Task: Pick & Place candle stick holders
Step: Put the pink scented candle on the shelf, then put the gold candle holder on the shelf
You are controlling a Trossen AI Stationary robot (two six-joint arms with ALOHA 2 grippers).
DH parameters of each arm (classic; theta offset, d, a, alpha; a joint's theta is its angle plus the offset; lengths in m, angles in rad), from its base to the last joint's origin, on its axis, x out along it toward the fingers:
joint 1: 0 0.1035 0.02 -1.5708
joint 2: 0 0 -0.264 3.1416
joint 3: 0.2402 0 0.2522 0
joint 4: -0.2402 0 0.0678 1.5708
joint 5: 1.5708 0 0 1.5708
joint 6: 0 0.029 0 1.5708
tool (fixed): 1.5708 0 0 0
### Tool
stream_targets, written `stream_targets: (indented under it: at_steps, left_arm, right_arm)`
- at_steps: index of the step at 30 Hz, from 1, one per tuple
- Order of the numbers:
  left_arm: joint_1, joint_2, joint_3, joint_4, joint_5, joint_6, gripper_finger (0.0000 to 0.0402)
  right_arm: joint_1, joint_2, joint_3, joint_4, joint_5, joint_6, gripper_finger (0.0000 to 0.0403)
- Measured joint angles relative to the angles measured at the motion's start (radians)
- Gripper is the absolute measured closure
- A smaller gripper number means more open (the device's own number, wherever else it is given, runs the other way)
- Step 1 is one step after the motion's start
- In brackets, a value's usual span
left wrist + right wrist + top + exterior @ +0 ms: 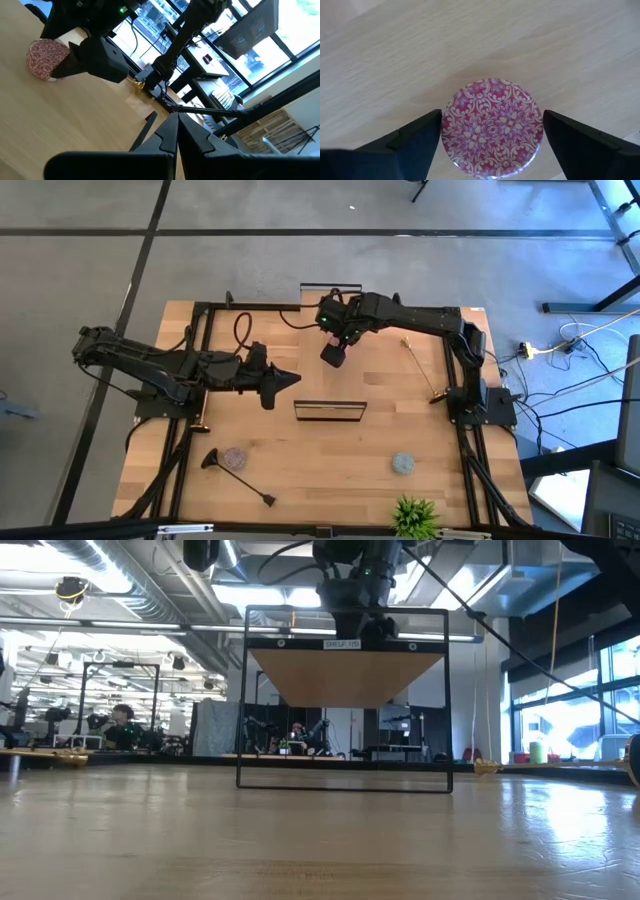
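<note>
Right gripper (pixel 490 145) hung spread wide over a pink patterned disc (pixel 491 127); I'd center it before closing. Left gripper (pixel 176 145) sat pressed together.

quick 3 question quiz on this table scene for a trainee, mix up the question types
1. True or false: the left gripper is shut and holds nothing.
2. What sits between the open fingers of the right gripper? A) a round pink patterned object B) a shiny gold metal candlestick C) a green plant
3. Fill in: the thin black metal candlestick lies on its ____ on the wooden table.
Key: 1 true; 2 A; 3 side.
</note>
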Motion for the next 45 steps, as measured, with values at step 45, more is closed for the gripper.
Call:
stream_targets:
  at_steps: [45]
  left_arm:
    - [0.000, 0.000, 0.000, -0.034, 0.183, 0.013, 0.0396]
  right_arm:
    - [0.075, -0.052, 0.391, -0.337, -0.218, 0.038, 0.0054]
